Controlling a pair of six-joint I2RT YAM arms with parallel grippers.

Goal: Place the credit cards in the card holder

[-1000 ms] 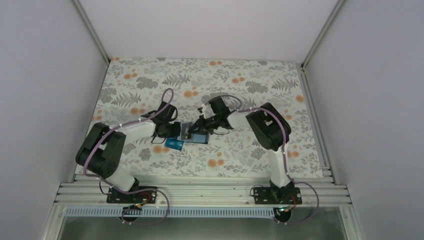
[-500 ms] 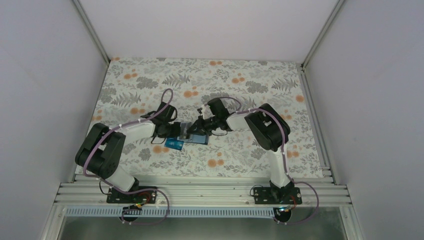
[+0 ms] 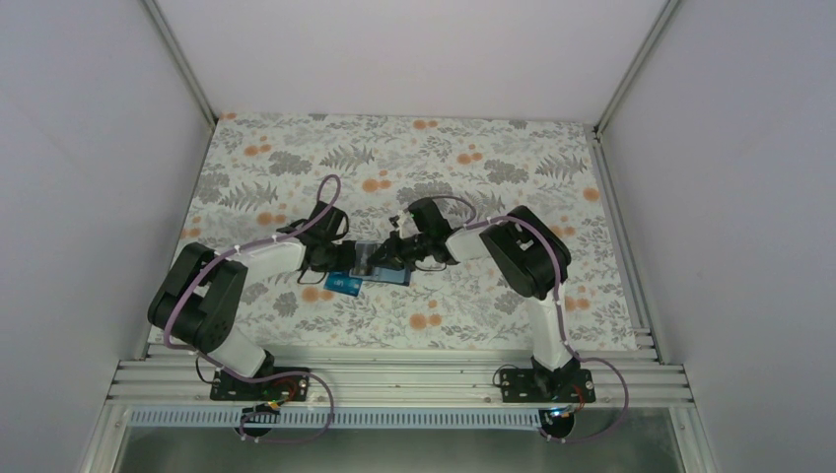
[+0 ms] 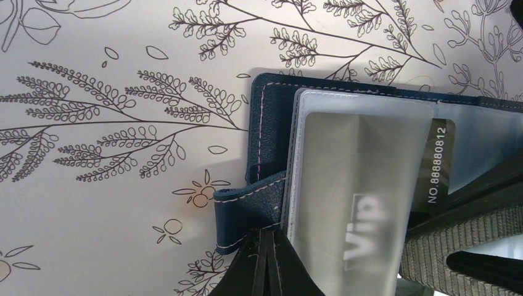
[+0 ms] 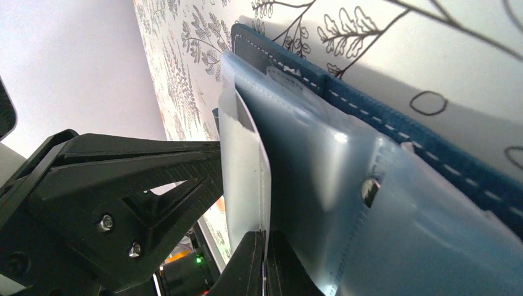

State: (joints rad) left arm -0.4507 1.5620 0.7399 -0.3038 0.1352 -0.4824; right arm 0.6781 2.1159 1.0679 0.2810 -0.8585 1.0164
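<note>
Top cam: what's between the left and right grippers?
The open card holder, spanning the gap in the top view. Left gripper pinches its strap, right gripper a clear sleeve.

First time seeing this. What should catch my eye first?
At the centre, two claws meet on an open navy card holder: the left claw pinches its strap, the right claw a clear sleeve. A black card sits among the sleeves, and a teal-blue card lies at the holder's near edge.

Left arm [image 3: 268,253] and right arm [image 3: 513,246] bent inward, left claw [image 4: 264,237] pinched closed, right claw [image 5: 264,240] pinched closed
</note>
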